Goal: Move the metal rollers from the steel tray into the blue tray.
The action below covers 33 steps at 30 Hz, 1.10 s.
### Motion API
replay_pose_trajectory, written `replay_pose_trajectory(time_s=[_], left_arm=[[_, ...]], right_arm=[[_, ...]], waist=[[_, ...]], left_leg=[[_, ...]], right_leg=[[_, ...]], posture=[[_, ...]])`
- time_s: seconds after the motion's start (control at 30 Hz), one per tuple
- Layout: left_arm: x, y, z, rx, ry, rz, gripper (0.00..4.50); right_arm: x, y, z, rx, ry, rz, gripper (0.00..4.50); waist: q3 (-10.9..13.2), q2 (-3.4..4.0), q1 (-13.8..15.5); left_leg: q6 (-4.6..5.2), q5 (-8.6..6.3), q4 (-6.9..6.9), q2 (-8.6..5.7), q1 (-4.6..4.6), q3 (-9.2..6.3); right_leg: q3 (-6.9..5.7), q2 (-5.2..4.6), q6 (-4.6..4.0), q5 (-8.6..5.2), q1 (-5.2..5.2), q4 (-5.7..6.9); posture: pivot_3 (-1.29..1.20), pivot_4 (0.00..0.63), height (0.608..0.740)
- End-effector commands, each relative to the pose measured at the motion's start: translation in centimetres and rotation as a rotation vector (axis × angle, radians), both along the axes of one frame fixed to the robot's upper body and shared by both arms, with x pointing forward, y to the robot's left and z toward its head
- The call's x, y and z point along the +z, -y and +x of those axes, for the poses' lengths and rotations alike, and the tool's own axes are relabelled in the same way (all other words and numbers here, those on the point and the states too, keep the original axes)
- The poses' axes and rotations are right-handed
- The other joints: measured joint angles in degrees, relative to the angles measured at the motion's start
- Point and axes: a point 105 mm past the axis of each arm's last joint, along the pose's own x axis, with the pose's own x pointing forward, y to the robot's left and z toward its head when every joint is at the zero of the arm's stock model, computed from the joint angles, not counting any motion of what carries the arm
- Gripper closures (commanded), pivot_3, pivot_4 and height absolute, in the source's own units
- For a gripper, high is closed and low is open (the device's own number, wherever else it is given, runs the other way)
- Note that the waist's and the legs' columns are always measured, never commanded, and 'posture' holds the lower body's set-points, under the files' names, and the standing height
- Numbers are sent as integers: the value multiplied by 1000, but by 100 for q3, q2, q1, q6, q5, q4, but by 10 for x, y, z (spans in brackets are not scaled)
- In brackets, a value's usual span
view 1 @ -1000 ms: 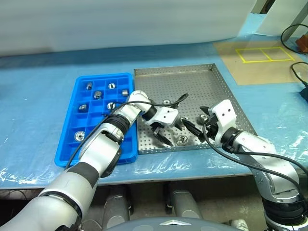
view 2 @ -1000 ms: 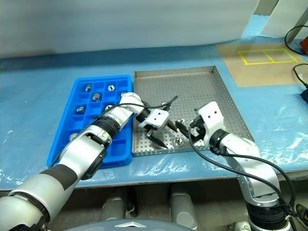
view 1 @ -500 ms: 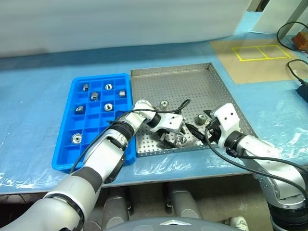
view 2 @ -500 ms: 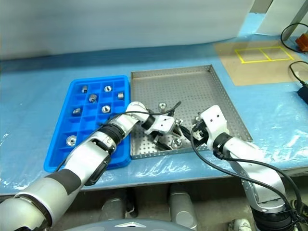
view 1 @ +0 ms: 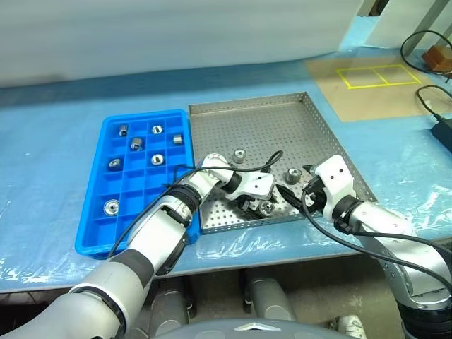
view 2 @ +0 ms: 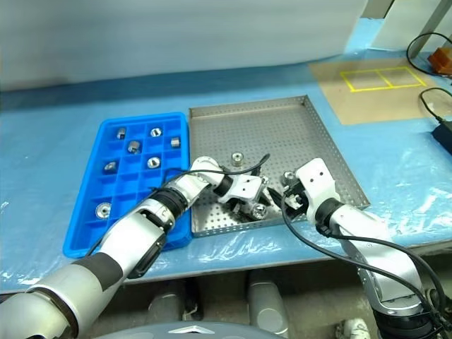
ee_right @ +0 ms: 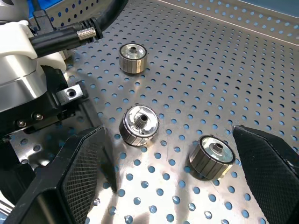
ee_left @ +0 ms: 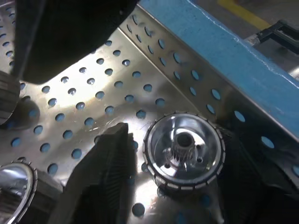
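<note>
The left gripper (view 1: 258, 205) sits low at the bottom edge of the steel tray (view 1: 282, 116), its two black fingers (ee_left: 105, 172) drawn in on either side of one metal roller (ee_left: 183, 149); from the left wrist view they look close against its flanks, though whether they truly pinch it I cannot tell. The right gripper (view 1: 291, 194) hovers just right of it, fingers (ee_right: 77, 172) spread wide and empty. Three more rollers lie loose on the perforated floor, one at frame centre (view 1: 239, 155) and two further right (view 1: 292, 176). In the blue tray (view 1: 99, 219) at left, several rollers (view 1: 156, 130) already occupy separate compartments. The step in hand looks like the grasp itself. Next, the left arm should lift the roller clear and carry it left to an empty compartment.
</note>
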Motion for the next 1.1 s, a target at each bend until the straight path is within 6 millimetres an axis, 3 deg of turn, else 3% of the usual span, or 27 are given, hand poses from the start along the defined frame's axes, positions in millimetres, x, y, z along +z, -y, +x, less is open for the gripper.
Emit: replay_pose_trajectory(time_s=[0.03,0.17,0.3,0.57,0.77,1.0,1.1], left_arm=[[3,1,0,1,0,-15,2397],[4,0,2,10,6,-20,2750],[8,1,8,46,31,-47,2750],[62,0,20,91,15,-273,2750],[80,-30,25,119,52,-297,2750],[64,-94,43,333,77,-218,2750],[72,-119,54,452,134,-234,2750]], right_arm=[[12,-4,-1,21,59,-14,0],[12,-5,1,26,61,-14,0],[12,-6,2,34,62,-13,0],[10,-11,5,51,59,-3,0],[22,-15,13,101,83,32,0],[37,-23,26,235,95,4,0],[55,-47,27,381,104,64,0]], waist=[[0,0,-41],[-1,2,-149],[-1,2,-188],[-1,2,-282],[-1,5,-280],[-1,9,-231],[3,13,-129]], left_leg=[[-1,0,3,1,1,0],[-15,-9,9,0,3,-2],[-16,-10,10,0,1,-4],[3,-3,12,0,-3,-8],[3,-3,11,4,1,-9],[2,-2,12,5,3,-10],[1,-1,12,5,2,-11]], right_leg=[[-1,0,1,0,1,1],[-1,0,2,-1,8,1],[-2,0,3,-1,9,1],[-8,0,2,0,8,1],[-10,1,2,1,8,7],[-12,1,-1,2,9,13],[-12,0,-1,2,7,18]], posture=[[-669,150,740],[-660,150,740],[-652,150,740],[-611,150,740],[-546,150,740],[-403,150,740],[-351,150,740]])
